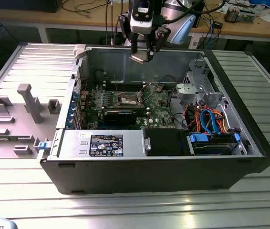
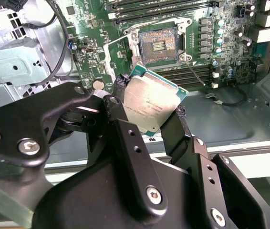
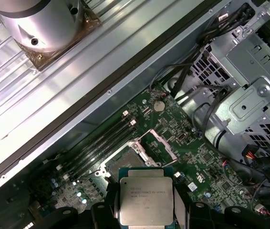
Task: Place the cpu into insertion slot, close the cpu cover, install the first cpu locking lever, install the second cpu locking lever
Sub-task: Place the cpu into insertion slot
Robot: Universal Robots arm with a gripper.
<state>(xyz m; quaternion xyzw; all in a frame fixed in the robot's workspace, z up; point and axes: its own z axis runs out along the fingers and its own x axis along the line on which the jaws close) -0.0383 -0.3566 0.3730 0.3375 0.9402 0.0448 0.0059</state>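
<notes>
Your hand [image 2: 150,97] is clamping the cpu [image 2: 149,112] by two edges, and the insertion slot [image 2: 158,45] is lying open, seemingly almost straight below it.

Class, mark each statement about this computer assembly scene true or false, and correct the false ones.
1. The gripper grips the cpu by its edges. True.
2. The cpu sits in the insertion slot. False: the slot is empty, and the cpu is held above it.
3. The cpu cover is shut over the slot. False: it stands swung open beside it.
4. The computer case lies open on a ribbed metal table. True.
</notes>
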